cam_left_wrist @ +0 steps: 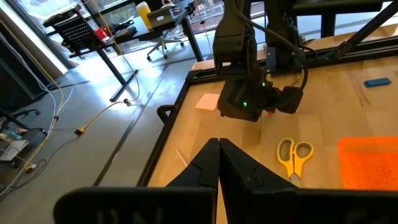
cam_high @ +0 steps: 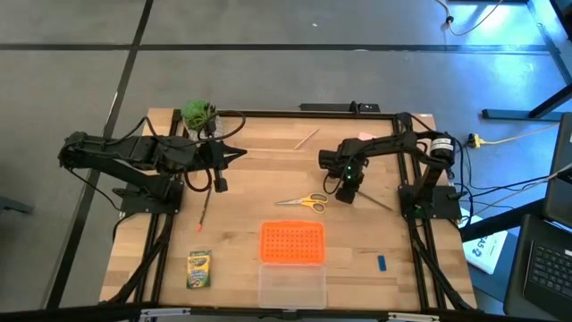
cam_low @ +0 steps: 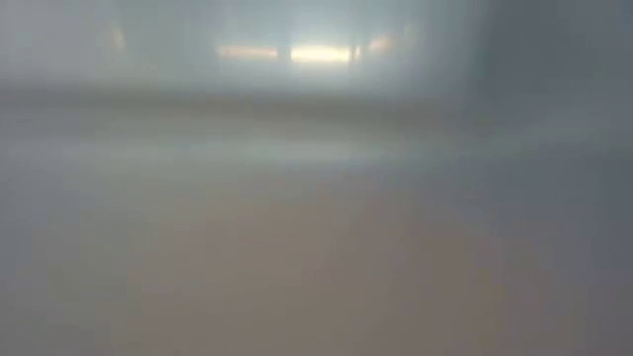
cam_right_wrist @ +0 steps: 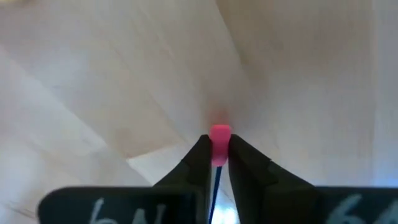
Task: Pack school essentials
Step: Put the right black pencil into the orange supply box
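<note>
Stationery is spread over the wooden table [cam_high: 357, 286]. A pink-tipped pencil [cam_right_wrist: 219, 142] is pinched between the closed fingers of the right gripper [cam_right_wrist: 216, 163], its pink end protruding past the fingertips close above the tabletop, as shown in the right wrist view. In the high view the right gripper [cam_high: 347, 190] is placed right of centre, pointing down, just beside the yellow-handled scissors [cam_high: 304, 202], which are laid flat near the middle. From the gripper a thin dark pencil [cam_high: 379, 203] is seen running toward the right edge.

The left gripper [cam_high: 241, 153] is held clenched on nothing, its fingers pressed together, near the far left part of the table beside the potted plant [cam_high: 199, 114]. A red-tipped pencil [cam_high: 205, 213] is lying below it, and the crayon box [cam_high: 199, 268] is set near the front left corner. A pale wooden pencil [cam_high: 307, 139] is placed at the far edge, and a pink pad [cam_left_wrist: 207, 101] is seen behind the right arm in the left wrist view. The blue eraser [cam_high: 381, 262] is lying at the front right.

The clear case [cam_high: 291, 284] is at the front centre, with the orange lid [cam_high: 291, 242] touching its far side. Nothing can be made out in the low view.
</note>
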